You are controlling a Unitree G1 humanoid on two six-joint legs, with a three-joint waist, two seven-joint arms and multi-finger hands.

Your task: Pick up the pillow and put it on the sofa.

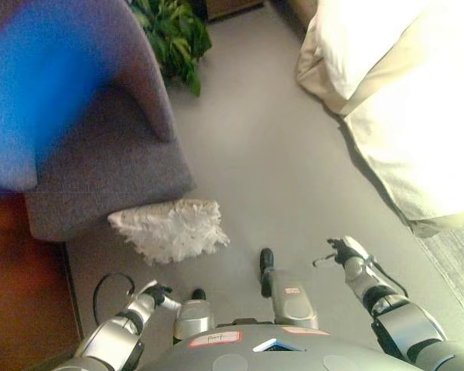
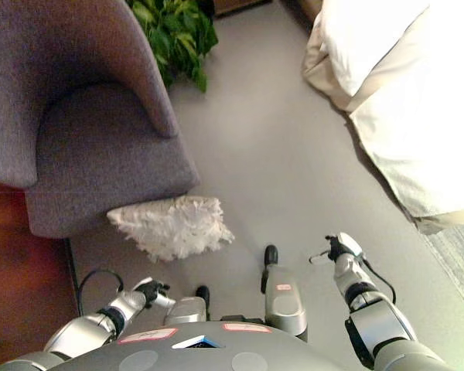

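A fluffy white pillow [image 1: 170,228] lies on the grey floor, its back edge against the front of the grey armchair-style sofa [image 1: 108,154]. The sofa seat holds nothing. My left hand [image 1: 153,294] hangs low at the bottom left, a short way in front of the pillow and not touching it, fingers spread open and holding nothing. Over at the lower right my right hand [image 1: 346,250] is well clear of the pillow, fingers also spread open and holding nothing.
A green potted plant [image 1: 176,39] stands behind the sofa's right arm. A bed with cream and white bedding [image 1: 402,100] fills the upper right. A dark reddish wooden strip [image 1: 15,294] runs along the left. Grey floor [image 1: 271,162] lies between sofa and bed.
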